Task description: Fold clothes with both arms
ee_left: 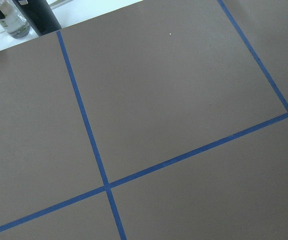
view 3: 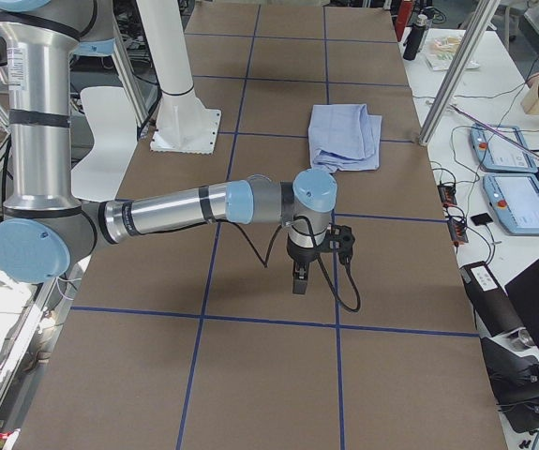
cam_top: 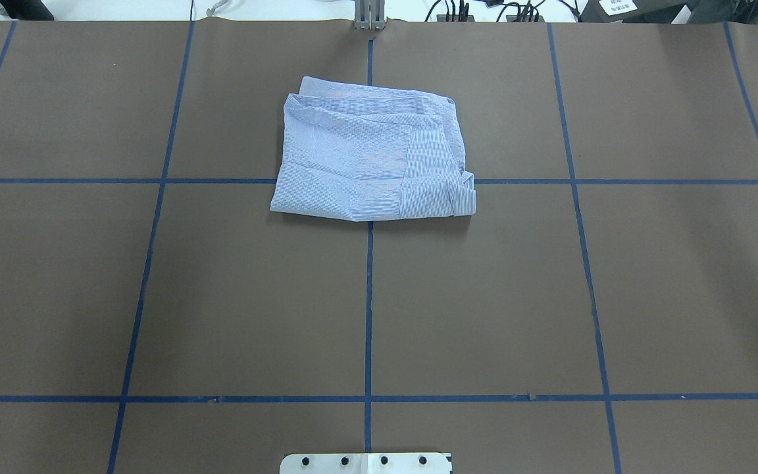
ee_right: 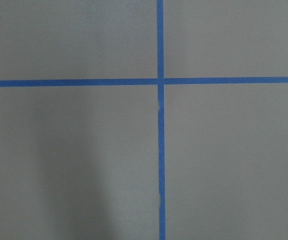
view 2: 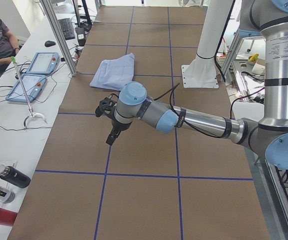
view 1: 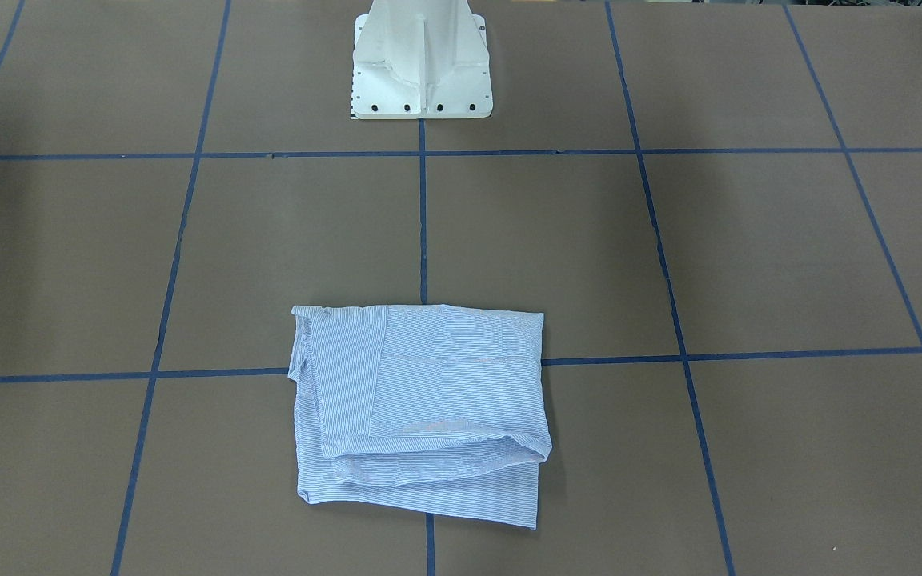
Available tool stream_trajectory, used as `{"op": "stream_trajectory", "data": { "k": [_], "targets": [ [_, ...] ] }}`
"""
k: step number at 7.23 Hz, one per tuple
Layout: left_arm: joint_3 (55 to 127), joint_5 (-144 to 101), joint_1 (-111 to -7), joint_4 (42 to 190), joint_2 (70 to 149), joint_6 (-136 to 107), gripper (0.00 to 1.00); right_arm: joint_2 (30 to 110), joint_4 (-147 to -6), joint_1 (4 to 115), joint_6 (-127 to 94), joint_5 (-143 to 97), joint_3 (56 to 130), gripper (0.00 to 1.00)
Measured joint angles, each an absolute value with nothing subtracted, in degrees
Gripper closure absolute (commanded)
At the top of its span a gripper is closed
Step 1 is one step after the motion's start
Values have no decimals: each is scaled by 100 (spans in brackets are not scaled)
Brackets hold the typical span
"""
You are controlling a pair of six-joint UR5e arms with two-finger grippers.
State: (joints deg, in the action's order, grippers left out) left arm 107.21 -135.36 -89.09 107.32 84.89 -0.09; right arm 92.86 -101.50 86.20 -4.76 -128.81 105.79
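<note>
seen only from the side cameras, so cannot tell spread from pinched on the left gripper [view 2: 112, 136] or the right gripper [view 3: 300, 279]; hanging nose-down over bare brown table [cam_top: 254, 296] toward opposite ends with nothing visibly in either, probably out there to leave the cloth undisturbed. further in, well apart from both, lying flat mid-table across from the white base [view 1: 421, 72]: the striped blue shirt [cam_top: 372, 161], folded to a rough layered rectangle, judged done or nearly so. no bin or basket on the table; only bottles [view 2: 13, 176] on the side bench, contents not readable.
</note>
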Motion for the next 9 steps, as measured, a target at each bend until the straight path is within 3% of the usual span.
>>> {"op": "stream_trajectory", "data": {
  "k": [9],
  "targets": [
    [10670, -13542, -8875, 10740, 8482, -9, 0, 9383, -10120, 8588, -103, -13185, 10430, 0]
  ]
}}
